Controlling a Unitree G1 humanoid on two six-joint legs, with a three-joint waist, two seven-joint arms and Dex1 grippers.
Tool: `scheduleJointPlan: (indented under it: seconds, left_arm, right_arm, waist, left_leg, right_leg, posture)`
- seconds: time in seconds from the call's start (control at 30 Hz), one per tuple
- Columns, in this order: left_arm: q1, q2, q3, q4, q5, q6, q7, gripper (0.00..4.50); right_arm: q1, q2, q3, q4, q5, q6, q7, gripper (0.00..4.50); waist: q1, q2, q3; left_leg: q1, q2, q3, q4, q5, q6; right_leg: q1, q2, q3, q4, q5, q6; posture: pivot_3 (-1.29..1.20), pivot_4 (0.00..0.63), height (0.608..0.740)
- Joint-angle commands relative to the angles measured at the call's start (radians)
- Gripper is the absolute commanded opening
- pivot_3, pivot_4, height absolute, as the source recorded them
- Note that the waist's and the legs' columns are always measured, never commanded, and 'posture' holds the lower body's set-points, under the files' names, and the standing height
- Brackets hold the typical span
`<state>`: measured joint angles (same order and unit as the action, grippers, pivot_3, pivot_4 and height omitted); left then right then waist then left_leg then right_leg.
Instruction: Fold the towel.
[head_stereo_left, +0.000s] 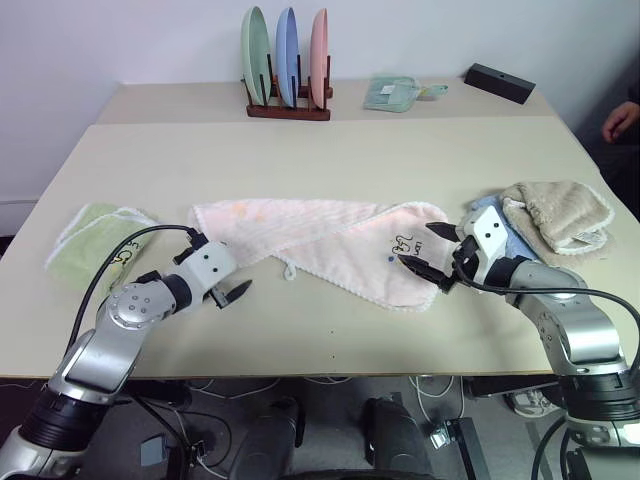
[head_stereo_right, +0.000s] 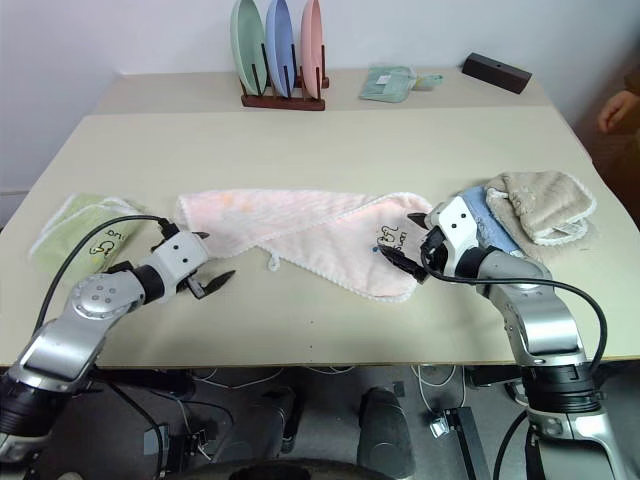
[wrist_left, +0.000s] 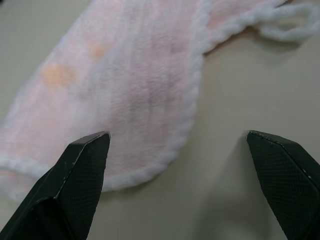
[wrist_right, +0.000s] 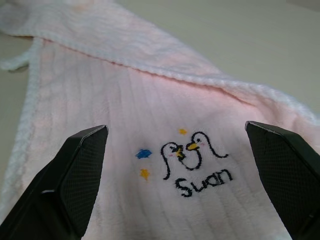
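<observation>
The pale pink towel (head_stereo_left: 320, 232) lies in a long, loosely folded strip across the near table, its white trim and small loop (head_stereo_left: 288, 270) toward the front. An embroidered logo (wrist_right: 195, 160) sits near its right end. My left gripper (head_stereo_left: 228, 261) is open just off the towel's left end, its fingertips (wrist_left: 85, 165) low over the rounded trimmed edge (wrist_left: 165, 160). At the other end, my right gripper (head_stereo_left: 414, 243) is open above the logo corner, with nothing between its fingers.
A light green towel (head_stereo_left: 95, 245) lies at the table's left edge. Beige and blue cloths (head_stereo_left: 555, 215) are heaped just right of my right gripper. On the far table stand a plate rack (head_stereo_left: 288, 60), a small green dustpan (head_stereo_left: 395, 92) and a black box (head_stereo_left: 498, 82). A person's hand (head_stereo_left: 620, 120) shows at far right.
</observation>
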<state>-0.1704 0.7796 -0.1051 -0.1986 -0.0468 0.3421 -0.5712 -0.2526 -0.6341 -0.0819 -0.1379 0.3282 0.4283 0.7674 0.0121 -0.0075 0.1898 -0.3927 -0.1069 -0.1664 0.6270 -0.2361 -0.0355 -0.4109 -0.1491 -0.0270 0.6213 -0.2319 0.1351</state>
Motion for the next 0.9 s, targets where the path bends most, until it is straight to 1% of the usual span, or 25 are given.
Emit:
scheduleJointPlan:
  seconds: [0.03,0.1,0.13,0.17,0.4,0.57,0.67,0.8,0.9]
  left_arm:
    - [-0.048,-0.021,0.005,0.148,0.045,-0.074,0.003,4.46]
    - [-0.071,-0.027,-0.002,0.192,0.062,-0.098,0.008,4.46]
    - [-0.079,-0.031,-0.002,0.205,0.068,-0.108,0.008,3.94]
    - [-0.085,-0.039,0.003,0.213,0.067,-0.116,0.01,3.69]
    - [-0.105,-0.061,0.005,0.222,0.088,-0.14,-0.004,0.08]
    - [-0.056,-0.027,0.065,0.175,0.086,-0.133,-0.005,0.03]
    - [-0.02,-0.01,0.091,0.149,0.084,-0.138,-0.006,0.03]
    - [0.045,0.0,0.176,0.057,0.053,-0.157,0.0,0.03]
    - [0.09,0.005,0.23,-0.021,0.026,-0.131,-0.016,0.03]
  right_arm:
    - [-0.017,0.015,0.002,-0.038,0.003,-0.019,-0.009,4.5]
    - [-0.014,0.018,-0.002,-0.042,0.0,-0.021,-0.018,4.5]
    - [-0.012,0.019,-0.006,-0.045,0.001,-0.02,-0.021,4.5]
    - [-0.01,0.018,-0.008,-0.048,0.001,-0.019,-0.023,4.5]
    - [0.009,0.002,-0.013,-0.063,-0.009,-0.027,-0.024,4.5]
    - [-0.06,-0.061,0.024,0.014,-0.11,-0.114,-0.011,4.5]
    - [-0.095,-0.078,0.043,0.067,-0.145,-0.168,0.01,4.5]
    - [-0.19,-0.1,0.083,0.213,-0.207,-0.285,0.059,4.5]
    - [-0.24,-0.122,0.126,0.32,-0.275,-0.393,0.082,4.5]
  waist:
    - [0.0,0.0,0.0]
    - [0.0,0.0,0.0]
    - [0.0,0.0,0.0]
    - [-0.002,0.0,0.0]
    - [-0.002,0.0,0.0]
    - [-0.007,0.0,0.0]
    - [-0.01,0.0,0.0]
    - [-0.013,0.0,0.0]
    - [-0.014,0.0,0.0]
  left_leg:
    - [0.0,0.0,0.0,0.0,0.0,0.0]
    - [0.001,0.0,0.0,0.0,0.0,0.0]
    - [0.001,0.0,0.0,0.0,0.0,0.0]
    - [0.001,0.0,0.0,0.0,0.0,0.0]
    - [0.0,0.0,0.0,0.0,0.0,0.0]
    - [0.0,0.0,0.0,0.0,0.0,0.0]
    - [0.0,0.0,0.001,0.0,0.0,0.0]
    - [0.0,0.0,0.001,0.0,0.0,0.0]
    - [0.0,-0.001,0.0,0.0,0.0,0.0]
  right_leg:
    - [0.0,0.0,0.0,0.0,0.0,0.0]
    - [0.001,0.0,0.0,0.0,0.0,0.0]
    - [0.001,0.0,0.0,0.0,0.0,0.0]
    - [0.001,0.0,0.0,0.0,0.0,0.0]
    - [0.001,0.0,0.0,0.0,0.0,0.0]
    - [0.0,0.0,0.0,0.0,0.0,0.0]
    - [0.0,0.0,0.0,0.0,0.0,0.0]
    - [0.0,-0.001,0.0,0.0,0.0,0.0]
    - [0.0,-0.001,0.0,0.0,0.0,0.0]
  posture:
    - [0.0,0.15,0.737]
    - [0.0,0.15,0.737]
    - [0.0,0.15,0.737]
    - [0.0,0.15,0.737]
    - [0.0,0.15,0.737]
    - [0.0,0.15,0.737]
    - [0.0,0.15,0.737]
    - [0.0,0.15,0.737]
    - [0.0,0.15,0.737]
